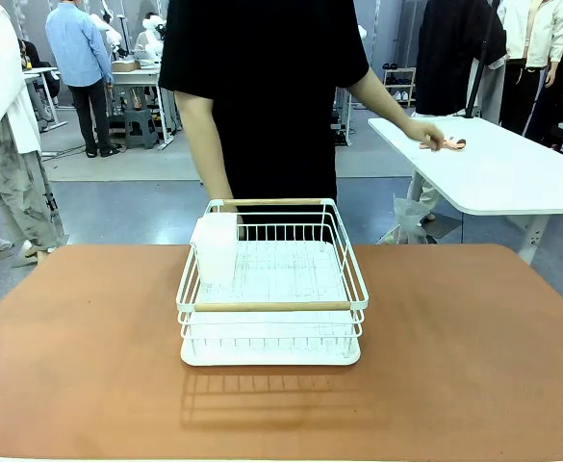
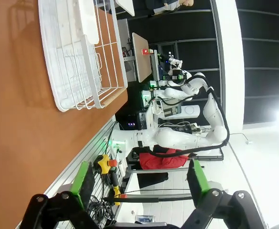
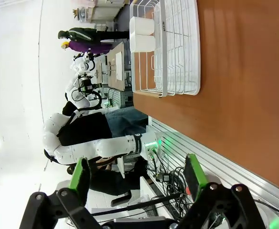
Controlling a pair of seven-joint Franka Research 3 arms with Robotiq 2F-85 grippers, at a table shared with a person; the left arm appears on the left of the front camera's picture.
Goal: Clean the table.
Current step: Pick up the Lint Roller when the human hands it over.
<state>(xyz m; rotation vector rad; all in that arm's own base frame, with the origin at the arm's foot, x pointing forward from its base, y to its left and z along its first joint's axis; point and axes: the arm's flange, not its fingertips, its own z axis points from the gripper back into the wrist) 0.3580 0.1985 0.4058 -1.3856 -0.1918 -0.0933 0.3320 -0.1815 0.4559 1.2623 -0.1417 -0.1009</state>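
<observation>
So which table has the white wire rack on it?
The reddish-brown table in front holds the rack; the white table behind has a person's hand on it.

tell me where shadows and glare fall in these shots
front view: even light, sharp, the dish rack throws a grid shadow toward the camera on the table; left wrist view: rolled sideways, white area blown out at right; right wrist view: washed-out white at left
</observation>
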